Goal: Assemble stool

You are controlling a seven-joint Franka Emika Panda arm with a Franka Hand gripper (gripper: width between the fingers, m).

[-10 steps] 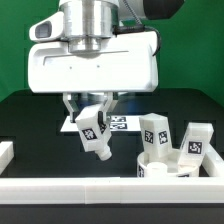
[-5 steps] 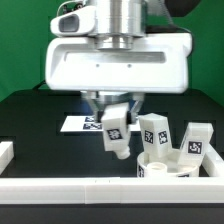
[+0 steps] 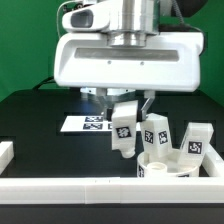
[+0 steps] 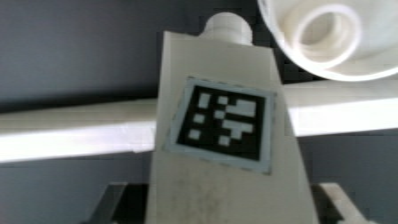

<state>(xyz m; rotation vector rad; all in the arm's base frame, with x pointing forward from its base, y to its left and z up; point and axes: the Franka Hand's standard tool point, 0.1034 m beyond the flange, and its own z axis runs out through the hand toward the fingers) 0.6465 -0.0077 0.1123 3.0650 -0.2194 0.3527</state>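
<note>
My gripper [image 3: 124,108] is shut on a white stool leg [image 3: 124,131] with a square tag and holds it upright above the table. It hangs just to the exterior view's left of the round seat disc [image 3: 168,168], which lies near the front border bar with two legs [image 3: 155,137] [image 3: 193,143] standing in it. In the wrist view the held leg [image 4: 217,120] fills the middle, its peg end pointing toward the seat disc [image 4: 338,38] with an open socket hole. The fingers [image 4: 118,203] flank the leg's sides.
A long white border bar [image 3: 110,192] runs along the front, with a short end piece [image 3: 5,152] at the exterior view's left. The marker board [image 3: 88,123] lies behind the gripper on the black table.
My gripper has carried the leg toward the exterior view's right, from near the table's middle to just beside the seat disc. The seat and its two legs have not moved.
</note>
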